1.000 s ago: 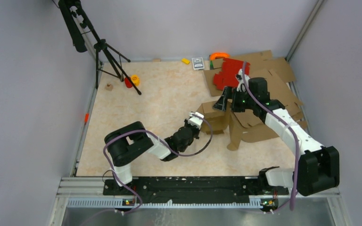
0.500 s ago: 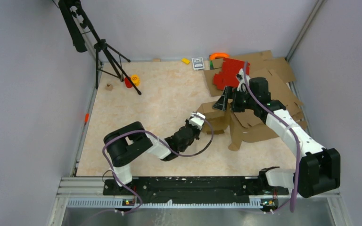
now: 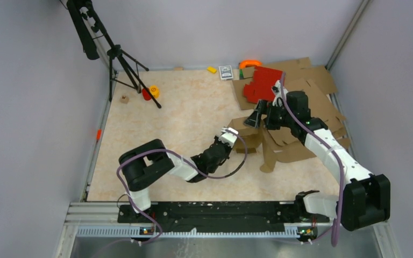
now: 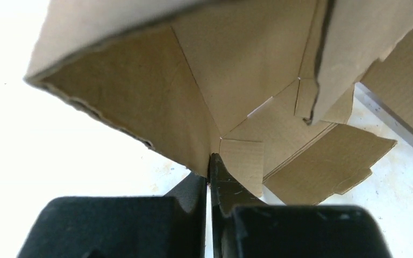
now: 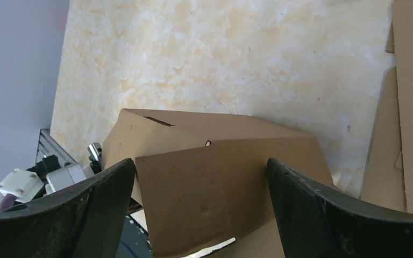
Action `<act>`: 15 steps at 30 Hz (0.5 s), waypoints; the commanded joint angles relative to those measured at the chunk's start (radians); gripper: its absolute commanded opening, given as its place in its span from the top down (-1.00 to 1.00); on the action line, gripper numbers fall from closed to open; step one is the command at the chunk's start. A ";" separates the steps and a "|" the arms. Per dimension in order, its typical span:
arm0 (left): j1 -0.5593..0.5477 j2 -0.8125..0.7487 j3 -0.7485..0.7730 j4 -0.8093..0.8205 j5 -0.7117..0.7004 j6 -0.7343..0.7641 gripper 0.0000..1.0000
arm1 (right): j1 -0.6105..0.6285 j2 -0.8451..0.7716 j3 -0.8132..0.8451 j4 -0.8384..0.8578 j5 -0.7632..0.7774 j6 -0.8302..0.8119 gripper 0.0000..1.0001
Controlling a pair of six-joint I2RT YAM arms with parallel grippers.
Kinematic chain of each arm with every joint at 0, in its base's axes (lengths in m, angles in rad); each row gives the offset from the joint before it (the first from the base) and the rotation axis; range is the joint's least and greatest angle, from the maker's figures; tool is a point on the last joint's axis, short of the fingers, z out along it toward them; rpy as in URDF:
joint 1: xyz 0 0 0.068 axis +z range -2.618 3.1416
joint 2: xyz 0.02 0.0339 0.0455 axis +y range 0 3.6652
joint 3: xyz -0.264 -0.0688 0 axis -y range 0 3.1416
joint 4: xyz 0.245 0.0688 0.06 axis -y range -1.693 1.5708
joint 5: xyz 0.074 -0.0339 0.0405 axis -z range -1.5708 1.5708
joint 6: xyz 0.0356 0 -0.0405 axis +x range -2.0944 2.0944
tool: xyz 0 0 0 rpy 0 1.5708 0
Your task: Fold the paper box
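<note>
The paper box [image 3: 246, 135] is plain brown cardboard, partly raised, standing at the table's middle right. My left gripper [image 3: 227, 135] is at the box's near-left corner. In the left wrist view its jaws [image 4: 210, 161] are pressed together on the lower edge of a box wall [image 4: 140, 107], with creased panels and flaps spreading above. My right gripper [image 3: 260, 116] hovers over the box's far side. Its fingers [image 5: 94, 201] are spread wide to either side of the top panel [image 5: 231, 177], gripping nothing.
Red cardboard sheets [image 3: 262, 83] lie on larger flat brown sheets [image 3: 314, 86] at the back right. Another brown cut-out [image 3: 287, 149] lies right of the box. A black tripod [image 3: 119, 59] stands back left, with small toys [image 3: 151, 92] near it and several small items [image 3: 226, 72] along the back edge.
My left gripper has closed on the box's wall edge and shifted slightly right. The right gripper has drifted a little toward the front right and stays wide.
</note>
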 commanded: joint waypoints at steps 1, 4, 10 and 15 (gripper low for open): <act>-0.006 -0.053 0.038 0.012 -0.012 -0.015 1.00 | 0.007 -0.026 -0.027 -0.003 0.004 -0.005 -0.81; -0.004 -0.075 0.042 -0.015 0.016 -0.016 1.00 | 0.007 -0.027 -0.051 0.010 -0.004 -0.001 -0.81; 0.010 -0.114 0.032 -0.036 0.153 -0.052 0.72 | 0.006 -0.028 -0.056 0.026 -0.005 0.010 -0.81; 0.022 -0.154 0.001 -0.035 0.203 -0.074 0.28 | 0.006 -0.029 -0.055 0.030 0.015 0.019 -0.81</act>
